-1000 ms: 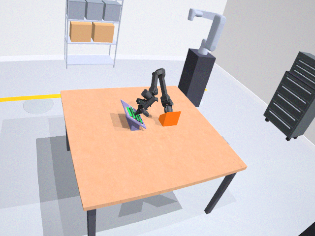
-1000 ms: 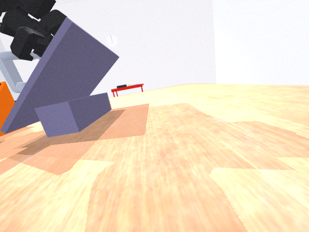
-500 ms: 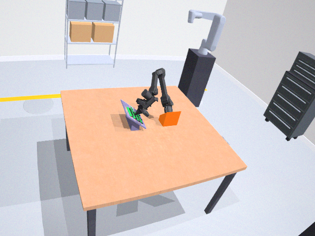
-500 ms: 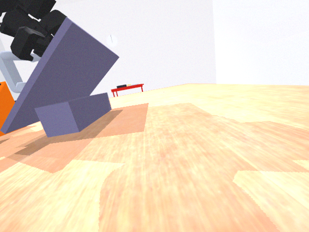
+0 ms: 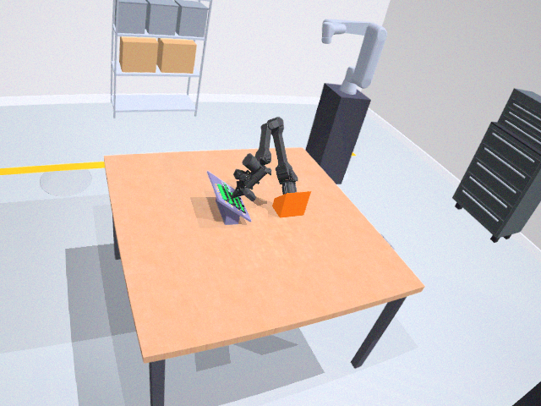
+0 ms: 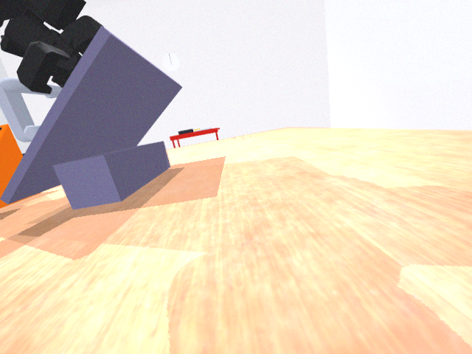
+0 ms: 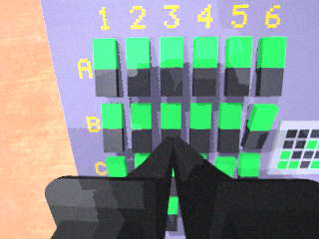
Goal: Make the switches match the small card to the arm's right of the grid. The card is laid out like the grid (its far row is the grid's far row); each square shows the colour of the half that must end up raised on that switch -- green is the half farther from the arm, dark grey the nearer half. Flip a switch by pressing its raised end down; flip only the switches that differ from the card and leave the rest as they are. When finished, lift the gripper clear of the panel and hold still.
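The tilted purple panel (image 5: 212, 179) (image 6: 114, 95) (image 7: 62, 25) carries switches in columns 1 to 6. In the wrist view rows A and B show most clearly; row C is partly behind the fingers, and one switch below it shows between them. My gripper (image 5: 232, 195) (image 7: 172, 142) is shut and empty, its tips over the near, dark half of switch B3 (image 7: 170, 117). Contact cannot be told. Switch B6 (image 7: 262, 118) looks skewed unlike its row neighbours. The card (image 7: 280, 144) is cut off at the right; its visible far-row squares are dark, with some green in nearer rows.
An orange block (image 5: 294, 204) (image 6: 8, 160) stands beside the arm's base on the wooden table (image 5: 262, 271) (image 6: 285, 266). The panel rests on a purple foot (image 5: 230, 217) (image 6: 89, 183). Its upper edge rises beside the gripper.
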Robot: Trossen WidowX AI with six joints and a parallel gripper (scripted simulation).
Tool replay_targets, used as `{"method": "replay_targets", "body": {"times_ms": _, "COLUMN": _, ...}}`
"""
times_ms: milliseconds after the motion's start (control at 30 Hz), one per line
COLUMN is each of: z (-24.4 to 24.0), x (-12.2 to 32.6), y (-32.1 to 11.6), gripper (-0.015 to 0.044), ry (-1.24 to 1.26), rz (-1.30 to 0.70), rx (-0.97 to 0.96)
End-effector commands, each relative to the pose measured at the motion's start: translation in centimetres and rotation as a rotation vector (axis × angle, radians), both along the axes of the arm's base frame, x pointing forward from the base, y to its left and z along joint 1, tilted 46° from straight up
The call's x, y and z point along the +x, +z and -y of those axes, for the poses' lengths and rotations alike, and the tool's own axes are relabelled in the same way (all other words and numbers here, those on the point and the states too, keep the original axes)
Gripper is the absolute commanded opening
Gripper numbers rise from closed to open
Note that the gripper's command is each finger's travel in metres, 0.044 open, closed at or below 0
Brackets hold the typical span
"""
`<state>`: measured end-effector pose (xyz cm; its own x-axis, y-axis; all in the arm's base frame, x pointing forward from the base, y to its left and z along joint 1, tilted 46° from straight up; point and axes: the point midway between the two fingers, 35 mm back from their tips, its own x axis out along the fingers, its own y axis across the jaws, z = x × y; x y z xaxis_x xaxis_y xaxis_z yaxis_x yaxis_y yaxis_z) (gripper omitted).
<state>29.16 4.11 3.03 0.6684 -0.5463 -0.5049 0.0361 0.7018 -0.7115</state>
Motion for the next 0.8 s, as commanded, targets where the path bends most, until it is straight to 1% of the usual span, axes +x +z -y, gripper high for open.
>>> {"method": "replay_targets", "body": {"times_ms": 0, "z": 0.03, "x": 0.00, "y": -0.17, "gripper": 0.0000, "ry": 0.004, "rz": -0.007, "rx": -0.003}}
{"method": "replay_targets", "body": {"times_ms": 767, "z": 0.20, "x": 0.20, "y": -0.32, "gripper": 0.0000, "ry": 0.004, "rz": -0.007, "rx": -0.003}}
